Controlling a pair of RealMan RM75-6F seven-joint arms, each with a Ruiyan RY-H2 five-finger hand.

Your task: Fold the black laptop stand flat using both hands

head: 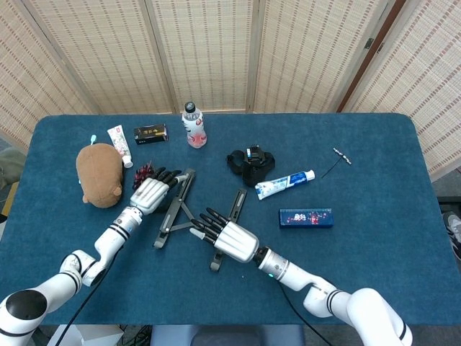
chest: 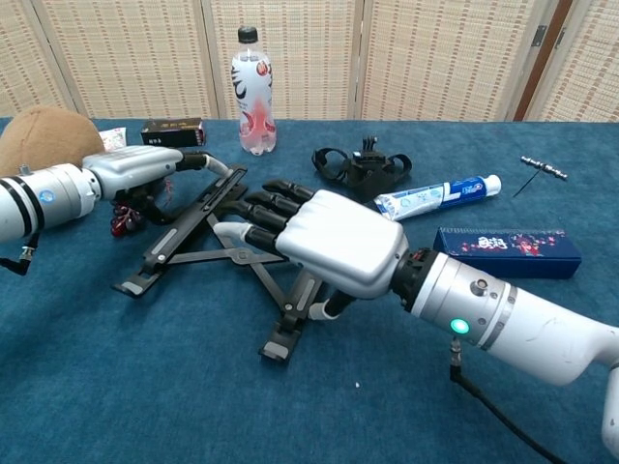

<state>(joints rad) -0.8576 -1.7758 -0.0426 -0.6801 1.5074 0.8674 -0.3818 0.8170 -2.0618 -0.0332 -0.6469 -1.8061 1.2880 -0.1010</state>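
Head view: the stand [head: 193, 213] lies near the middle of the counter [head: 374, 245], toward its left and front, its two black rails splayed in a skewed V joined by thin cross struts. The left hand [head: 151, 193] rests on the far end of the left rail, fingers stretched along it, not clearly clamped. The right hand [head: 229, 238] lies over the right rail near the struts, fingers spread and nothing visibly gripped.

Chest view: the stand [chest: 208, 227] sits askew, the left rail angled away toward the counter's back middle. The left hand [chest: 135, 169] presses on that rail's upper end with fingers extended. The right hand [chest: 324, 237] covers the hinge area, its dark fingers [chest: 259, 208] fanned out and apart; whether the thumb below hooks the right rail cannot be told.

The stand looks light, stiff and slippery on the cloth, likely to skate rather than fold if pushed from one side. Its struts look thin and pinch-prone. Best taken by the two rails near their ends, squeezing them together evenly.
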